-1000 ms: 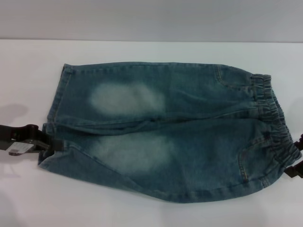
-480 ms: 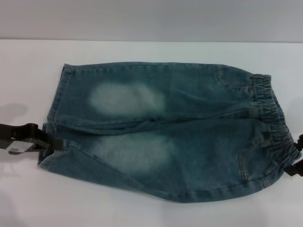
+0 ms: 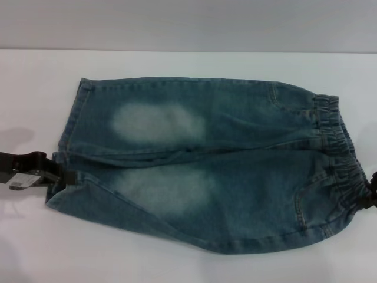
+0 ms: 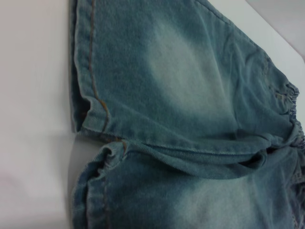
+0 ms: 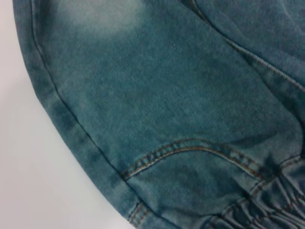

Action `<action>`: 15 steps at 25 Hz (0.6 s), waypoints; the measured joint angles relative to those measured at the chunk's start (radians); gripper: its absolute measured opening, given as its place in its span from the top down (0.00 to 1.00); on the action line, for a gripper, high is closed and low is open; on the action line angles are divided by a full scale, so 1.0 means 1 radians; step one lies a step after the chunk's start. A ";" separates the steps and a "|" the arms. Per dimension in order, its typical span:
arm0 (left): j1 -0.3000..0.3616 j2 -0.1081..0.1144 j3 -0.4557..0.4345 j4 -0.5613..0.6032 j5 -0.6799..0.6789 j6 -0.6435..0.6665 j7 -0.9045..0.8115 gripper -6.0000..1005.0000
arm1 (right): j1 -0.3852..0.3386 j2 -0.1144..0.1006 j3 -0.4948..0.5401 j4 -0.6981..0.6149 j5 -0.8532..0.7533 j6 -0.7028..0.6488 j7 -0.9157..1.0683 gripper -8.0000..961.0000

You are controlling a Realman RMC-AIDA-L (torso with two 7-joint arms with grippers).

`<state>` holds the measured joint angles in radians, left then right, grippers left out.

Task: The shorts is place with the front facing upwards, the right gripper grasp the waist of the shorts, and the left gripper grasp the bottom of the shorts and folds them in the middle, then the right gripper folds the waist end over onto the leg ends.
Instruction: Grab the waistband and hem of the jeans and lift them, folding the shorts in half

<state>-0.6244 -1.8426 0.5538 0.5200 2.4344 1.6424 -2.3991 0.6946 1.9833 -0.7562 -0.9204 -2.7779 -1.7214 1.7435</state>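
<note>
At the left edge of the head view, the left claw (image 3: 62,175) is reaching in low over the white desk (image 3: 35,94) and touching the bottom of the shorts (image 3: 69,153), right where the two leg hems are meeting. Its black fingers are clamped on the hem of the nearer leg. The left wrist view is showing that same hem (image 4: 97,117) with its tan stitching, slightly rumpled beside the gap between the legs.

Moving right, the shorts (image 3: 206,165) are lying spread flat on the desk, front up, legs pointing to the robot's left and pale faded patches showing on both thighs. Both legs are lying side by side and open, so the lengthwise fold has not yet begun.

Farther right, the waist (image 3: 339,147) is lying gathered and ruffled near the edge of the picture, with a curved front pocket (image 5: 190,150) just below it in the right wrist view. The right claw (image 3: 371,197) is showing only as a dark sliver at the nearer corner of the waistband, touching or just beside it; whether its fingers are apart or together cannot be told.

By my judgement the task is sitting at its opening step: the left claw has closed at its grasp point and the right is arriving at its own. Still to do are lifting and folding the shorts down the middle, then carrying the waist over onto the leg ends.
</note>
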 joint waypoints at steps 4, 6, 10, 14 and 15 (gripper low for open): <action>0.000 0.002 0.000 0.000 0.000 -0.003 -0.001 0.96 | -0.003 -0.002 0.001 0.000 0.000 0.003 -0.005 0.66; -0.003 0.002 0.000 0.000 0.000 -0.005 -0.001 0.96 | -0.006 -0.003 0.002 0.000 0.000 0.003 -0.010 0.75; -0.007 0.002 -0.004 0.002 0.000 -0.007 -0.002 0.96 | -0.010 -0.003 0.007 0.000 0.000 0.004 -0.014 0.93; -0.012 0.002 -0.027 0.005 0.000 -0.007 -0.003 0.96 | -0.022 -0.005 0.022 0.000 0.027 0.001 -0.026 0.99; -0.013 0.003 -0.033 0.005 0.000 -0.007 -0.003 0.96 | -0.029 -0.010 0.024 0.000 0.047 -0.002 -0.027 0.99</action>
<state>-0.6371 -1.8394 0.5211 0.5254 2.4344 1.6358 -2.4021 0.6661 1.9736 -0.7318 -0.9203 -2.7308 -1.7231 1.7166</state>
